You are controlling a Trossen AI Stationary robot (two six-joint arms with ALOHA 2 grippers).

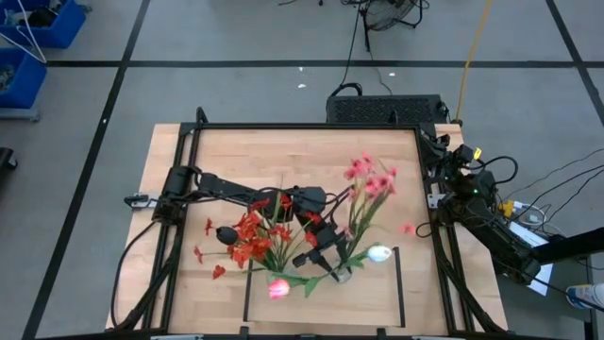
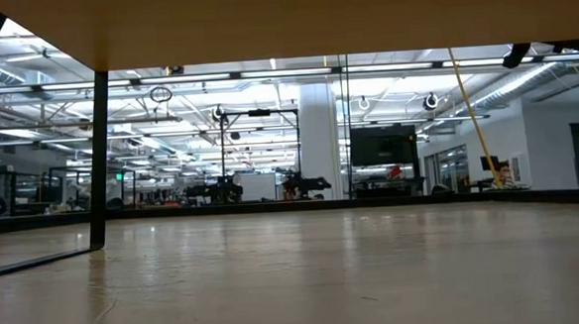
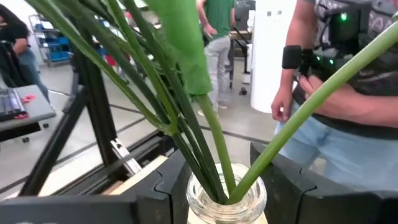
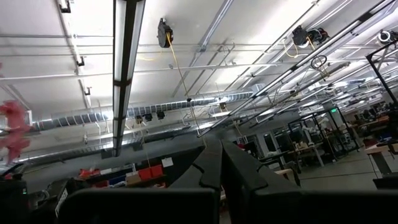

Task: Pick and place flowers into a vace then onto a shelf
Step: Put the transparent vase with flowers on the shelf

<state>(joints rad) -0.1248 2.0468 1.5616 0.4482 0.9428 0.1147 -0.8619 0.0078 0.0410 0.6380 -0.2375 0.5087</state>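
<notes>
Red and pink flowers (image 1: 283,236), green stalks (image 3: 186,118), clear vases (image 3: 227,200)

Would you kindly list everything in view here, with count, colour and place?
vases: two, clear glass, one between the left gripper's fingers, near the table's front.
flowers: two bunches, red and pink sprays, a white bud and a pink bud, green stems in the vases.
shelf: one, light wood with black rails, front of the table.
table: one, light wood.
people: three, beyond the table.
left gripper: shut on one vase, table front.
right gripper: shut, parked at the table's right edge.
</notes>
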